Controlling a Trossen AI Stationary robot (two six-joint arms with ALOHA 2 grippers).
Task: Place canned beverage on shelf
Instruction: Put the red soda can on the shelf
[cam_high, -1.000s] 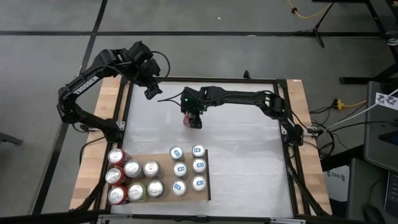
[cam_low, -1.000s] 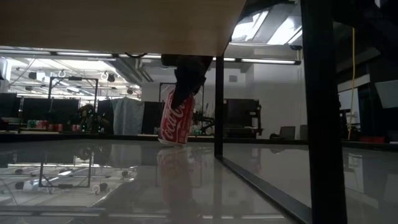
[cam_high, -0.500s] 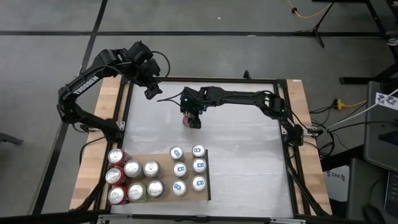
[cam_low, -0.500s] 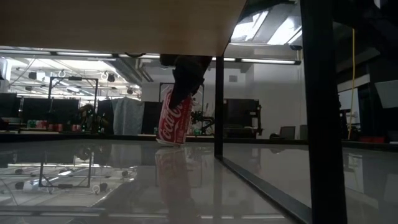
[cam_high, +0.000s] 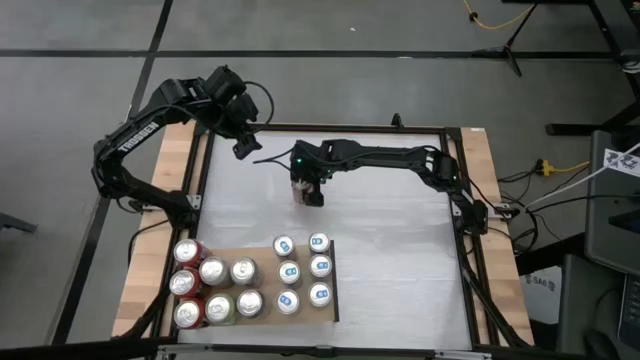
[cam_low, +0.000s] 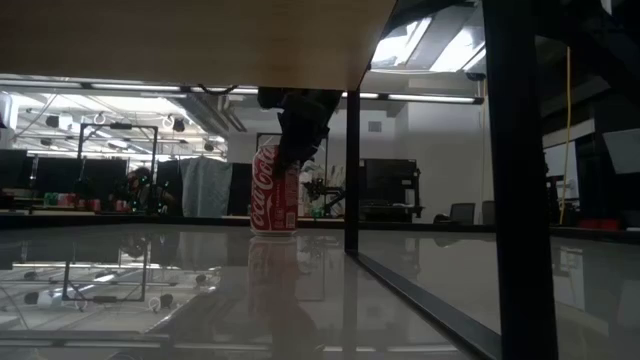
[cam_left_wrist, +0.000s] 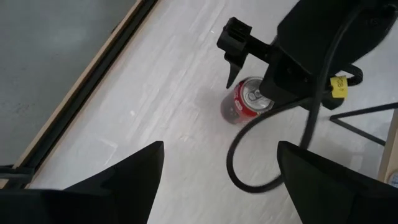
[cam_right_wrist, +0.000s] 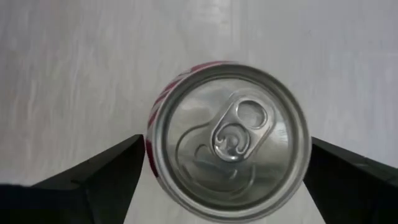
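A red cola can (cam_right_wrist: 227, 143) stands upright on its base on the white table, far of the middle (cam_low: 273, 190). My right gripper (cam_high: 310, 190) hangs over it, pointing steeply down and open, with one finger close to each side of the can. My left gripper (cam_high: 243, 150) waits open and empty above the table's far left corner; its wrist view shows the can (cam_left_wrist: 242, 106) under the right arm. The shelf (cam_high: 262, 247), a light-brown panel at the near left, carries several upright cans. My right gripper's fingers (cam_right_wrist: 127, 162) stand at the can's two sides, just below its rim, coming from above. A thin strip of table shows beside one finger. I cannot tell whether either finger touches the can's wall (cam_right_wrist: 151, 146).
Red, green and silver-topped cans (cam_high: 215, 290) fill the shelf's left part; blue-tabbed cans (cam_high: 303, 270) stand in two rows by its dark right edge. A black frame post (cam_low: 352, 170) rises near the can. Bare white table (cam_high: 400, 260) lies to the right.
My right gripper has opened without moving away. The can, which leaned toward the table's right under the fingers, has settled upright on its base on the table.
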